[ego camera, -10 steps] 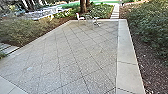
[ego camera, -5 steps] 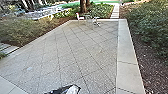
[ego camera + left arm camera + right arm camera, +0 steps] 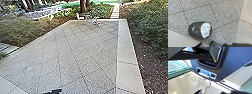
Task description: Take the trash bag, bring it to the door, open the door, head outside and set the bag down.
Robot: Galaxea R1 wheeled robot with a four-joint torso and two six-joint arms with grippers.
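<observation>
The trash bag (image 3: 196, 30), black with a white patch at one end, shows whole against the speckled paving in the left wrist view. Whether it rests on the ground or is just above it, I cannot tell. At the bottom edge of the head view is a small dark part of my left gripper (image 3: 53, 91). Seen from its own wrist, the left gripper (image 3: 207, 42) is open, its fingers apart, with the bag beyond their tips and separate from them. A dark part of my right gripper (image 3: 198, 92) is at the edge of the right wrist view.
Square paving (image 3: 82, 55) stretches ahead, bordered by a pale concrete strip (image 3: 127, 57) on the right. Bushes (image 3: 150, 27) and mulch flank it. A white chair (image 3: 80, 17) and a small table stand at the far end. A dark panel (image 3: 178, 68) with ports is near the right wrist.
The black-and-white bag that showed at the head view's bottom edge half a second ago has dropped out of that view; the dark gripper part is there now. The camera has hardly moved.
</observation>
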